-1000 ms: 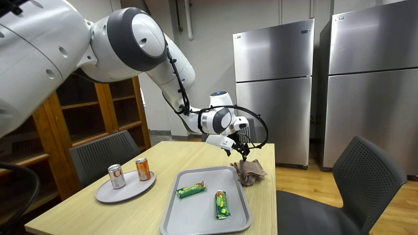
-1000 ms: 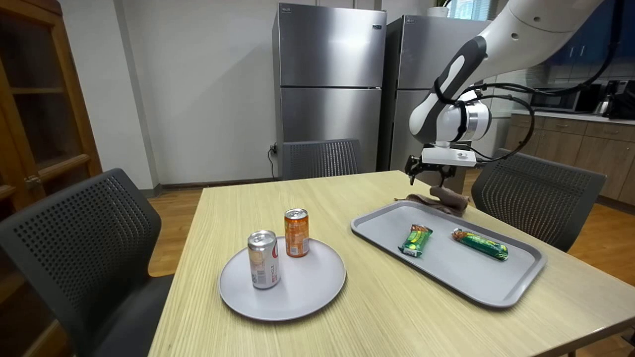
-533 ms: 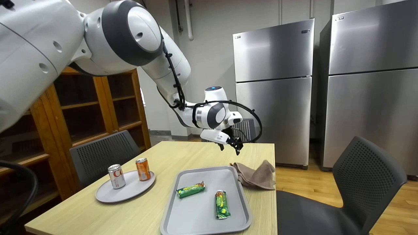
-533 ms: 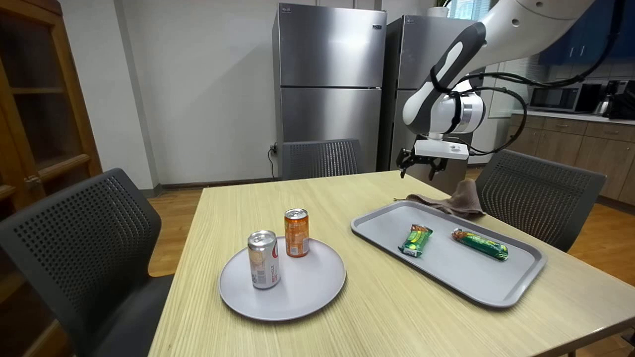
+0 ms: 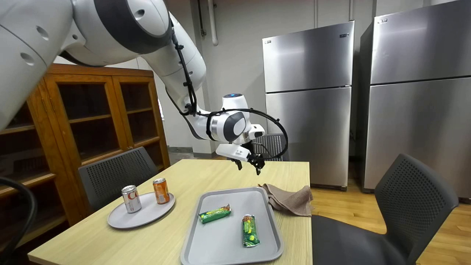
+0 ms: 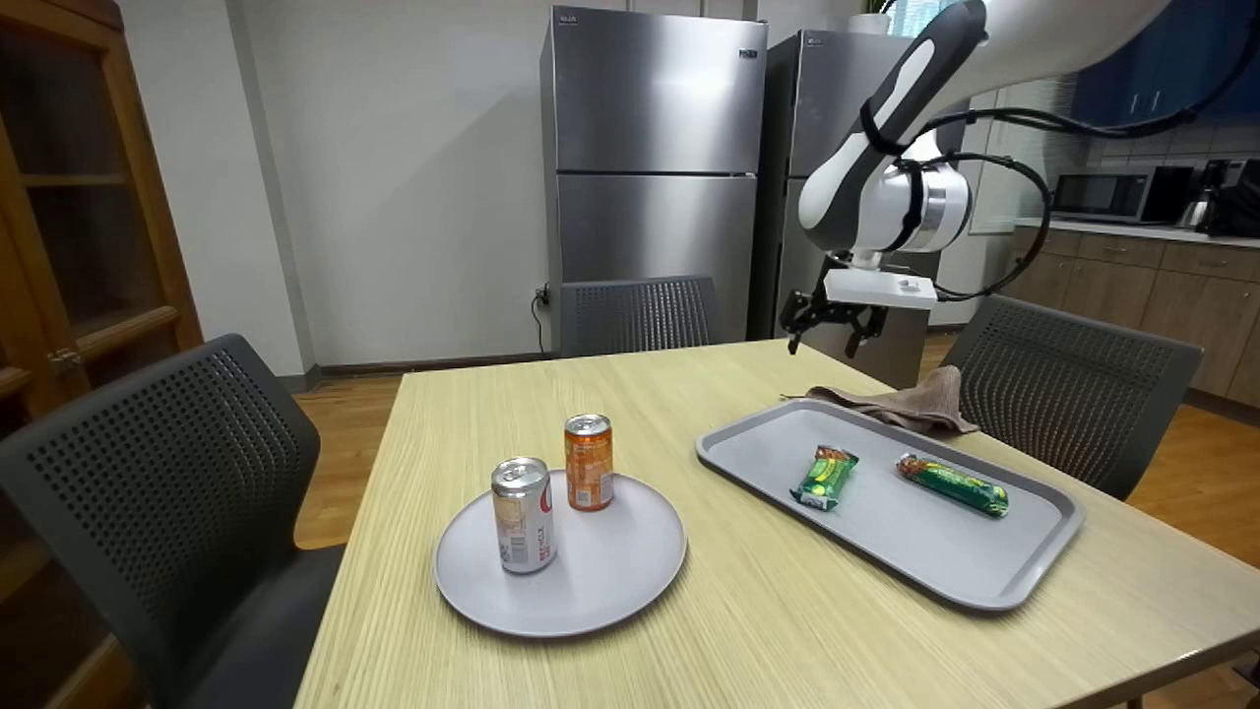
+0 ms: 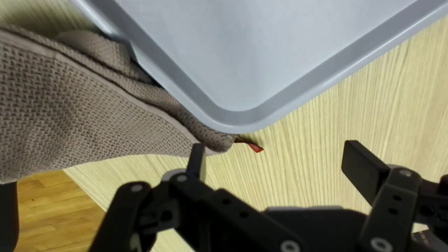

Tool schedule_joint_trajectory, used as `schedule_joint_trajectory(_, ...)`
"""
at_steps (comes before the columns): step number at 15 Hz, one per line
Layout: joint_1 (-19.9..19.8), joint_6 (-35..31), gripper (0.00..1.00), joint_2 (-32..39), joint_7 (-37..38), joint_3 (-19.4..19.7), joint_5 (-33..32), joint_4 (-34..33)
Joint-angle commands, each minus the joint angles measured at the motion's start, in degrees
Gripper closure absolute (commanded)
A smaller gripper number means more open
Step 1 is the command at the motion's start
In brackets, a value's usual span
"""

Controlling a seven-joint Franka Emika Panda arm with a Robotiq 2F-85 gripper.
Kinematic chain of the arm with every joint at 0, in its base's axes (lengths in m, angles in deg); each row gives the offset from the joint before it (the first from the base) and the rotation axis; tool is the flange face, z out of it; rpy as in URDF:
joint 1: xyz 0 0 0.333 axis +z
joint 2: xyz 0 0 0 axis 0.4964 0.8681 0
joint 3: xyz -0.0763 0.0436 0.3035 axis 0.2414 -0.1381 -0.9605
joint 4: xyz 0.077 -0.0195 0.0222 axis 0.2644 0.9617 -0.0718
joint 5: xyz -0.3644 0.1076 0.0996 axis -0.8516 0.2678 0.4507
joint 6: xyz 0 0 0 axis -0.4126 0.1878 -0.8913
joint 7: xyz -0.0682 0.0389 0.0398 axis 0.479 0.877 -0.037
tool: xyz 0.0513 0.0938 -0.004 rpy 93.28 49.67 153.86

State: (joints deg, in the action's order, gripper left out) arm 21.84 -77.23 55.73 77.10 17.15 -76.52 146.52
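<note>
My gripper hangs above the table in both exterior views, jaws wide apart, nothing between them. In the wrist view, bare tabletop shows between the fingers. Nearest to it is a brown woven cloth with a small red tag. The cloth lies along the corner and side of a grey tray, part of it draped over the table edge. On the tray rest two green wrapped bars, one bar lying crosswise and another bar lengthwise.
A round grey plate holds a silver can and an orange can, both upright. Dark chairs stand around the table, including a chair beside the cloth's edge. Two steel refrigerators and a wooden cabinet stand behind.
My gripper has lifted and drawn away from the cloth, leftward in both exterior views. The cloth, bunched up under it a second ago, has spread out toward and over the table edge.
</note>
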Motion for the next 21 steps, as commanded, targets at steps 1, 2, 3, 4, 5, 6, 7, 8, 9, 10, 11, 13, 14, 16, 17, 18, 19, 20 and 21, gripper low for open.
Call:
schedule_joint_trajectory(1, -1.4, 0.8, 0.0, -6.3, -2.9, -1.9, 0.7, 8.0)
schedule_joint_trajectory(2, -1.3, 0.9, 0.0, -7.2, -3.0, -1.9, 0.7, 9.4)
schedule_joint_trajectory(3, -1.5, 1.0, 0.0, -8.3, -3.3, -2.1, 0.9, 11.1)
schedule_joint_trajectory(4, -1.5, 1.0, 0.0, -9.1, -3.4, -2.1, 0.9, 12.4)
schedule_joint_trajectory(5, -1.5, 0.8, 0.0, -10.3, -3.8, -2.2, 1.0, 14.3)
schedule_joint_trajectory(6, -1.5, 0.6, 0.0, -11.5, -4.1, -2.2, 1.0, 15.9)
schedule_joint_trajectory(7, -1.5, 0.5, 0.0, -12.7, -4.3, -2.4, 1.2, 17.7)
schedule_joint_trajectory(8, -1.4, 0.5, 0.0, -13.8, -4.6, -2.5, 1.2, 19.2)
schedule_joint_trajectory(9, -1.2, 0.5, 0.0, -14.9, -4.5, -2.3, 1.2, 20.8)
schedule_joint_trajectory(10, -1.1, 0.6, 0.0, -16.0, -4.5, -2.4, 1.3, 22.3)
schedule_joint_trajectory(11, -1.0, 0.6, 0.0, -17.1, -4.4, -2.4, 1.4, 23.7)
schedule_joint_trajectory(13, -0.6, 0.7, 0.0, -19.2, -4.0, -2.3, 1.4, 26.7)
schedule_joint_trajectory(14, -0.1, 0.4, 0.0, -20.1, -3.6, -2.1, 1.1, 28.3)
schedule_joint_trajectory(16, 0.3, 0.3, 0.0, -21.8, -3.1, -2.1, 1.3, 30.9)
schedule_joint_trajectory(17, 0.5, 0.3, 0.0, -22.5, -2.9, -2.1, 1.3, 32.0)
schedule_joint_trajectory(18, 1.0, 0.0, 0.0, -23.1, -2.4, -1.8, 1.0, 33.2)
schedule_joint_trajectory(19, 1.4, -0.2, 0.0, -23.5, -2.0, -1.8, 1.0, 34.2)
schedule_joint_trajectory(20, 1.8, -0.4, 0.0, -23.9, -1.6, -1.8, 1.0, 35.2)
schedule_joint_trajectory(21, 2.2, -0.6, 0.0, -24.1, -1.1, -1.7, 0.9, 36.0)
